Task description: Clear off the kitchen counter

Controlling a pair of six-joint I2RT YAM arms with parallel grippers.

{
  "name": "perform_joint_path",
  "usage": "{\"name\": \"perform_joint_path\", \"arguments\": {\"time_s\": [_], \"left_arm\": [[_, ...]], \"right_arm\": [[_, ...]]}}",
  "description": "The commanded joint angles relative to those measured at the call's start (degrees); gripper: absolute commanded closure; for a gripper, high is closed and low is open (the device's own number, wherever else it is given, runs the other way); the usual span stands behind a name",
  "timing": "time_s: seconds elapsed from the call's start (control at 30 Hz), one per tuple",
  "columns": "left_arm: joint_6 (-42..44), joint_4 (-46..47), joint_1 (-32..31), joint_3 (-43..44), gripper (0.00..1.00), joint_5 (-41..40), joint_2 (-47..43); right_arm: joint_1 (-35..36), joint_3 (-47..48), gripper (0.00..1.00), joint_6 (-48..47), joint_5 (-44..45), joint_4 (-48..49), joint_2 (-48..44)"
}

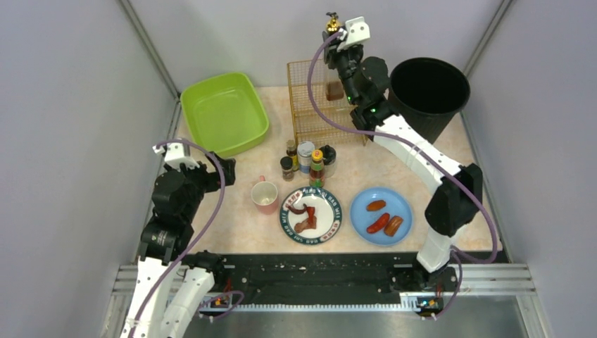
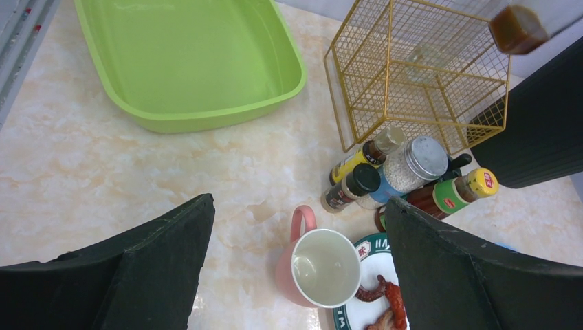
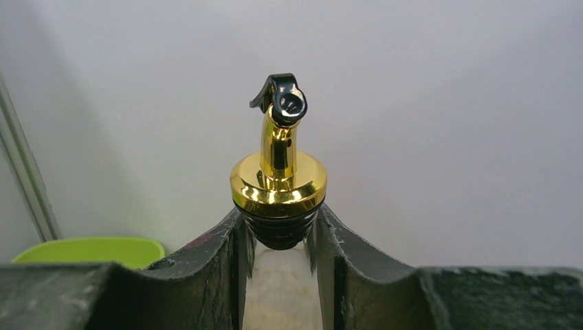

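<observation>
Right gripper [image 3: 278,237] clenches pourer bottle [image 3: 278,179] above wire rack [image 1: 310,105], far edge of kitchen counter [image 1: 236,229]. Left gripper [image 2: 299,206] gapes, empty. Best lowered upright, centred on a shelf.

L wrist: plate [image 2: 368,249] cut off at btm.

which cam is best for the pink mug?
Left wrist: the pink mug is close, with its rim, handle and white interior clear. Top external shows the mug small, left of the patterned plate. Right wrist doesn't show it.
</observation>
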Motion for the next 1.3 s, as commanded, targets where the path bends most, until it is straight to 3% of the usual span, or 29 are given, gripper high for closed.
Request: {"name": "perform_joint_path", "arguments": {"time_s": [0.0,0.3,0.5,1.27], "left_arm": [[0.38,1.70,0.17,-0.19,0.02,1.22,0.80],[0.29,1.79,0.17,-0.22,0.02,1.65,1.64],[0.51,1.78,0.17,-0.12,0.02,1.51,1.92],[0.20,1.97,2.17,-0.14,0.03,2.83,2.94]], "right_arm": [[-2.15,11.31,1.00,4.76,-5.76,7.72,4.57],[-4.16,32.20,1.00,8.29,-8.46,2.54,20.16],[-5.00,40.10,1.00,9.70,-8.44,1.52,27.51],[-8.07,47.91,1.00,15.85,-10.99,7.45,38.95]]}}
